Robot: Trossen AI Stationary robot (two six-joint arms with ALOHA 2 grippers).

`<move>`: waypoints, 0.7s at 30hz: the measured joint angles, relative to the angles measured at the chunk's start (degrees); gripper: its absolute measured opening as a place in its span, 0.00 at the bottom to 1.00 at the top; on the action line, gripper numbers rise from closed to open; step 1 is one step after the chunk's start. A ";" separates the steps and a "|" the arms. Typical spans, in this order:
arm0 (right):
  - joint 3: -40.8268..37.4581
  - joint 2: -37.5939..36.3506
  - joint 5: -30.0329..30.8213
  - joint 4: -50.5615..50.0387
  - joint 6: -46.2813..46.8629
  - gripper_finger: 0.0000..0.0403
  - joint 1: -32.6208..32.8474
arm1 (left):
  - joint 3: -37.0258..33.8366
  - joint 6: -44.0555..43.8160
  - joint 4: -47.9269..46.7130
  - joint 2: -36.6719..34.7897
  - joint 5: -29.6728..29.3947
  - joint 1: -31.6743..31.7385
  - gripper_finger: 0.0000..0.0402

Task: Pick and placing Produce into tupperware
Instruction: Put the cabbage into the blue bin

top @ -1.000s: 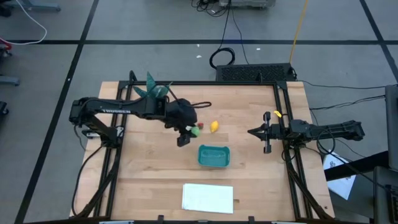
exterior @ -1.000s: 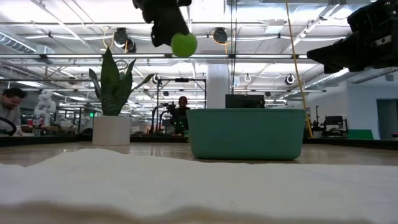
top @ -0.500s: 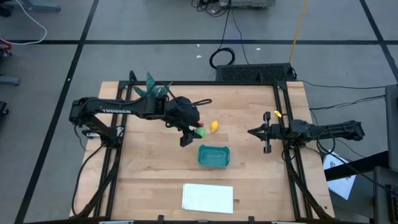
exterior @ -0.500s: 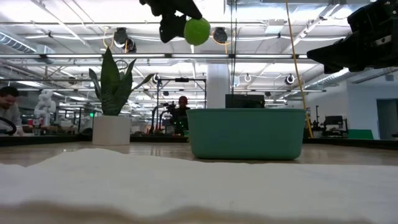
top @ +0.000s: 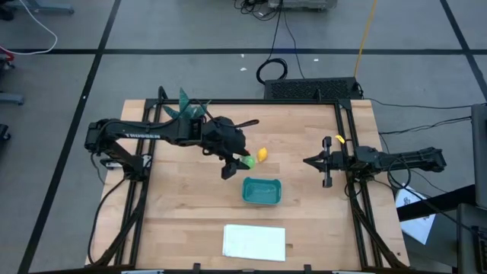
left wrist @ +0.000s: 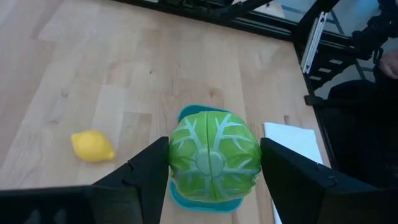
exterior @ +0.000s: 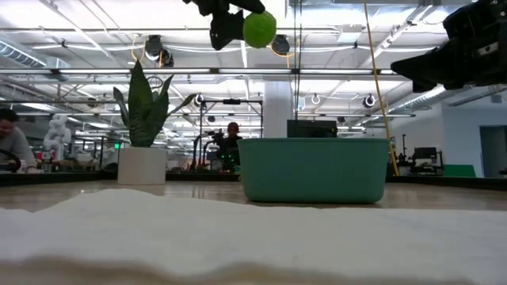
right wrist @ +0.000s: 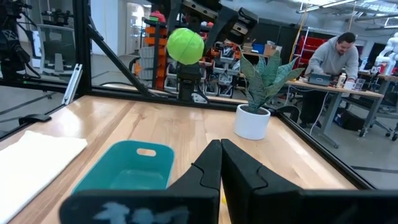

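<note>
The left gripper (left wrist: 214,163) is clamped on the light green round produce piece (left wrist: 214,157), a cabbage-like ball with pale veins, 1 dark finger on each side of it. Over the last second the ball has travelled across the low view from above the gap between potted plant (exterior: 142,119) and tub to a spot above the near-left part of the teal tupperware (exterior: 314,169), and it has risen a little too; in the high view the green ball (top: 247,161) has crept closer to the lemon but sits just short of the tub's rim. So the carry is under way and the drop is not yet due: judged from here, the arm needs a bit more travel over the tub, then a lowering and release. The tub looks empty in the right wrist view. The yellow lemon (top: 262,154) lies on the wooden table (top: 183,213), untouched, near the tub. The dark red piece cannot be made out now, likely hidden under the left arm. The right gripper (right wrist: 220,163) waits at the table's right edge, fingers pressed together, holding nothing. The white sheet (top: 254,242) lies well apart at the front.
</note>
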 joint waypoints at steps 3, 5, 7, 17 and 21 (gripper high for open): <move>0.00 0.00 0.00 0.38 0.01 0.00 0.01 | 0.00 -1.04 0.16 1.61 0.03 -0.15 0.56; 0.00 0.00 0.00 0.33 0.02 0.00 0.02 | -0.02 -1.49 0.27 3.65 0.14 -0.43 0.56; 0.00 0.00 0.00 0.33 0.02 0.00 0.02 | -0.03 -1.47 0.44 5.63 1.06 -0.80 0.56; 0.00 0.00 0.00 0.25 2.32 0.00 0.00 | -0.09 -3.32 5.48 13.11 9.53 -0.87 0.56; 0.00 0.00 0.00 0.28 2.34 0.00 0.01 | -0.09 -4.45 5.64 15.47 12.15 -0.91 0.56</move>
